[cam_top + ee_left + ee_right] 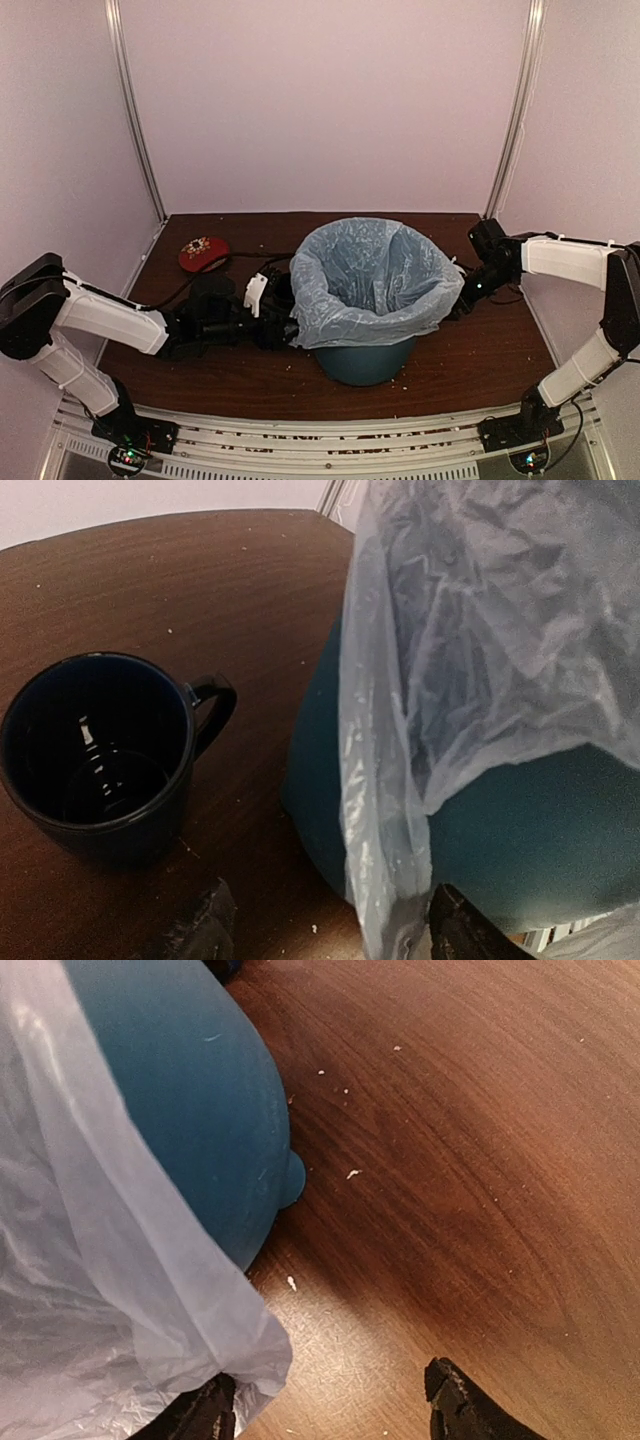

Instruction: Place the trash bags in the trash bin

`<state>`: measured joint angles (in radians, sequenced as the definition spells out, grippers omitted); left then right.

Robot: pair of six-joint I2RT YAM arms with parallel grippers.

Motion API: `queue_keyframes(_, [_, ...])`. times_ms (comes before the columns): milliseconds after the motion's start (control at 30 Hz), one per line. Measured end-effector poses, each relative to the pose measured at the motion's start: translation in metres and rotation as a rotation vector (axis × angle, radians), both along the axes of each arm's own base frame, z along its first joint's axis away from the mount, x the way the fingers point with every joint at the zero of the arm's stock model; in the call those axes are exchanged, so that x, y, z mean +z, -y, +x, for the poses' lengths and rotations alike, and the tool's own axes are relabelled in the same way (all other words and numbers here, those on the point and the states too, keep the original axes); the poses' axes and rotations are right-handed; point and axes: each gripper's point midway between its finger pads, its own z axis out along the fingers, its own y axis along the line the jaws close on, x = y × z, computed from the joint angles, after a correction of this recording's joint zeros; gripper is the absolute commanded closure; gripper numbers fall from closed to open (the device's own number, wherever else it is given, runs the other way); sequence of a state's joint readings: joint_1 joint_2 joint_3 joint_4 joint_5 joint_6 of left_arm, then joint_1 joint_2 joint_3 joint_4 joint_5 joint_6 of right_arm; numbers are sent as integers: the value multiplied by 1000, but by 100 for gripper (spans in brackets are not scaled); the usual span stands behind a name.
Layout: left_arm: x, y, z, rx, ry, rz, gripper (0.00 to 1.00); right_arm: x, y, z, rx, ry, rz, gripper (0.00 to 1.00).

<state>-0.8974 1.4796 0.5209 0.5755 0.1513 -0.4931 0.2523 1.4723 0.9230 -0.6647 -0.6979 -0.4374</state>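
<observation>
The teal trash bin (365,362) stands at the table's middle. The pale blue-grey trash bag (370,268) lines it, its edge folded out over the rim all round. My left gripper (283,322) is at the bin's left side, low by the table. In the left wrist view it (325,935) is open, and a hanging flap of the bag (385,880) dangles between the jaws, close to the right finger (465,935). My right gripper (463,296) is at the bin's right side. In the right wrist view it (330,1415) is open, with the bag's edge (235,1345) touching the left finger (200,1415).
A dark blue mug (95,755) stands on the table just left of the bin (520,830), near my left gripper. A red round object (203,253) lies at the back left. Pale walls close in the brown table (480,350). Crumbs dot the wood (450,1160).
</observation>
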Motion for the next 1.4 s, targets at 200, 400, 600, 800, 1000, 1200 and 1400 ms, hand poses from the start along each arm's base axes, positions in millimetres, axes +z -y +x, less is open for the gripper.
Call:
queue_keyframes(200, [-19, -1, 2, 13, -27, 35, 32, -5, 2, 3, -6, 3, -18, 36])
queue_keyframes(400, [-14, -5, 0, 18, -15, 19, 32, 0, 2, 1, -3, 8, -16, 33])
queue_keyframes(600, [32, -14, -1, 35, 64, -26, 28, 34, 4, 0, 15, 90, -16, 30])
queue_keyframes(800, [52, -26, 0, 75, 90, -9, 27, 60, 13, -4, 19, 164, -59, 29])
queue_keyframes(1000, [53, -40, 1, 125, 94, 31, 27, 67, 23, 0, -46, 209, -85, 31])
queue_keyframes(1200, [73, -58, 24, 243, 119, 222, 14, 81, 45, 24, -232, 266, -113, 27])
queue_keyframes(1400, [178, -95, 67, 493, 309, 261, 2, 170, 81, 62, -547, 615, -71, 13])
